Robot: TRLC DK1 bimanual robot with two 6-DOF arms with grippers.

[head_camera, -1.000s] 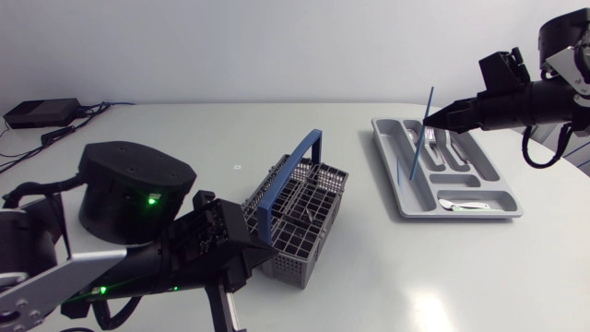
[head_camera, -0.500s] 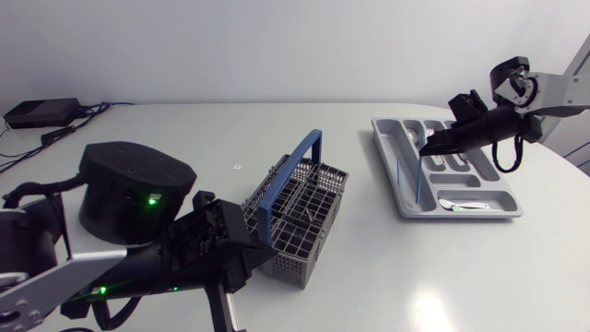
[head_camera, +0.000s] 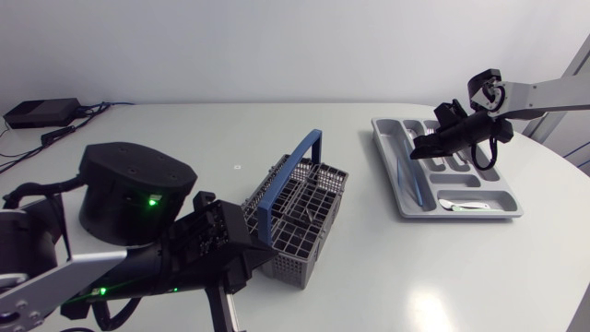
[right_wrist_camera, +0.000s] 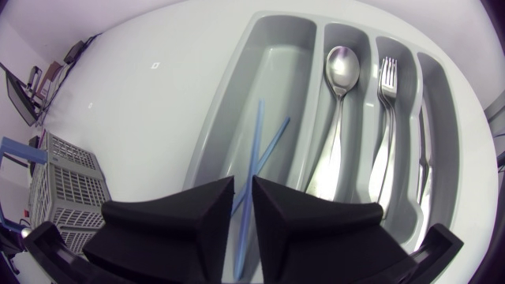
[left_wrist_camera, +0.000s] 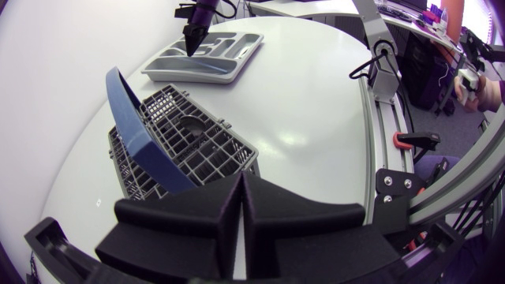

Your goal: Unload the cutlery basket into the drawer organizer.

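Nearly done: a spoon (right_wrist_camera: 342, 63), a fork (right_wrist_camera: 387, 79) and two blue chopsticks (right_wrist_camera: 256, 142) are in the drawer organizer (head_camera: 385, 161). The cutlery basket (head_camera: 309, 198) still holds what looks like a spoon (mesh hides its floor). The right pincer (right_wrist_camera: 243, 183) hangs over one chopstick; I cannot tell its grip. The left pincer (left_wrist_camera: 241, 185) is closed on nothing.

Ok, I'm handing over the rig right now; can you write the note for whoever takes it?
Left gripper: shut, empty, cutlery basket ahead of it.
Right gripper: low over the drawer organizer's long outer compartment; grip unclear.
Two blue chopsticks are in that compartment, one running under the gripper.
Spoon and fork in neighbouring slots.
One spoon-like piece visible in the basket.
Left to do: confirm release, lift clear, empty basket.
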